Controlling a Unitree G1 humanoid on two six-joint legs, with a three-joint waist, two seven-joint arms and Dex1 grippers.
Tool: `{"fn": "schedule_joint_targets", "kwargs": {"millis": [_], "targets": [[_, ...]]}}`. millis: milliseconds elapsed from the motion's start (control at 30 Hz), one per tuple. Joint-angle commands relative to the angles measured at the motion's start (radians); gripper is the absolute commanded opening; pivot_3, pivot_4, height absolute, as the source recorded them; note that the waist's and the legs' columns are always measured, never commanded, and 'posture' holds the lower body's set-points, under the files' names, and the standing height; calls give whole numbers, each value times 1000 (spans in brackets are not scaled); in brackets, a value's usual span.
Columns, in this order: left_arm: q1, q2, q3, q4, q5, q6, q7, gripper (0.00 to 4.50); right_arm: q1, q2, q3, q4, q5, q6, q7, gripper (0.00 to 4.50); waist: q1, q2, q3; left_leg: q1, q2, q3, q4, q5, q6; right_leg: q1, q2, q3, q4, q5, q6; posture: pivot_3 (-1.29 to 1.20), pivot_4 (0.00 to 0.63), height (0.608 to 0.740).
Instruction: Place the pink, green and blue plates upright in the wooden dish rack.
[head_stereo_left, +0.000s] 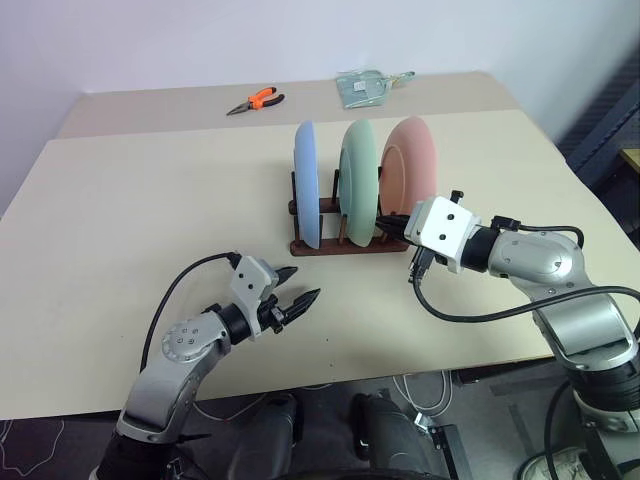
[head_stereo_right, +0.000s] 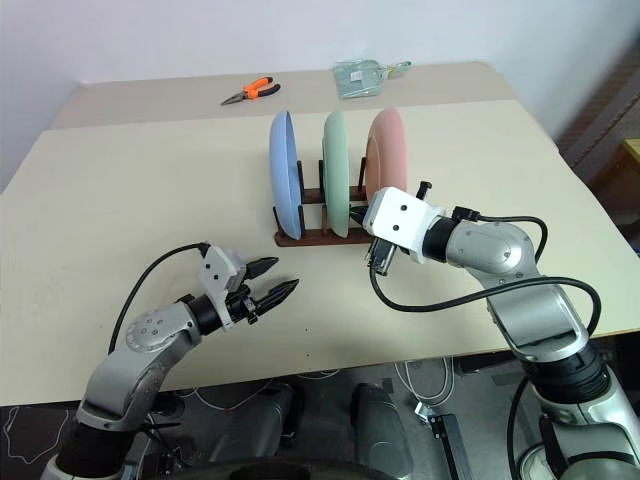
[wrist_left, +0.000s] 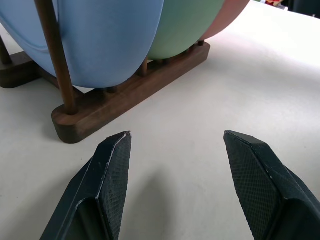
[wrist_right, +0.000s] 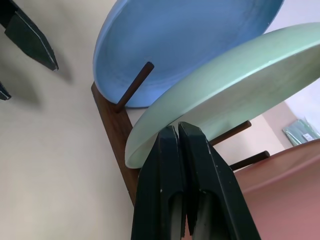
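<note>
Rack (head_stereo_left: 345, 245): blue plate (head_stereo_left: 307, 185), green plate (head_stereo_left: 358, 180), pink plate (head_stereo_left: 412, 165) all upright.
Left gripper (head_stereo_left: 298, 285): jaws apart, empty, near rack.
Right gripper (wrist_right: 181, 145): jaws closed, empty, by green plate's rim.

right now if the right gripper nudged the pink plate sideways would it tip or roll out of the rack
Probably it would only rock: the pink plate stands on edge between pegs of the wooden dish rack. It looks thin, matte and rigid, so likely light. A harder push might slide the small rack.
</note>
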Motion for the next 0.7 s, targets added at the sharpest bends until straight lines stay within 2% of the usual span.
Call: {"fn": "schedule_joint_targets", "kwargs": {"millis": [33, 133, 267, 467, 700], "targets": [[12, 12, 7, -32, 4, -17, -1, 3013, 90, -72, -110, -31, 68, 14, 81, 51, 4, 0, 0, 0, 0, 0, 0, 0, 0, 0, 0, 0, 0, 0, 0, 0, 150, 729], [19, 30, 32, -14, 10, -26, 0, 3013, 224, -130, -195, -39, 126, 25, 153, 51, 6, 0, 0, 0, 0, 0, 1, -1, 1, 1, -1, 0, -1, 0, 0, 0, 150, 729], [31, 64, 107, 46, 26, -61, 14, 3013, 295, -99, -276, 99, 98, -54, 90, 51, -6, 1, 0, 1, 1, 2, 1, -1, 1, 1, -1, 0, 0, 0, 0, 0, 150, 729], [61, 114, 234, 167, 79, -155, 52, 3013, 261, -6, -304, 294, 97, -153, 22, 51, -2, 2, 0, 2, 2, 3, 0, -1, 1, 1, -1, -2, 0, 1, -1, 0, 150, 729], [119, 131, 294, 140, 73, -159, 57, 3013, 183, 79, -264, 450, 103, -230, 16, 51, -2, 2, 0, 1, 1, 3, 1, -1, 1, 1, -2, -2, 0, 1, -1, 0, 150, 729]]}}
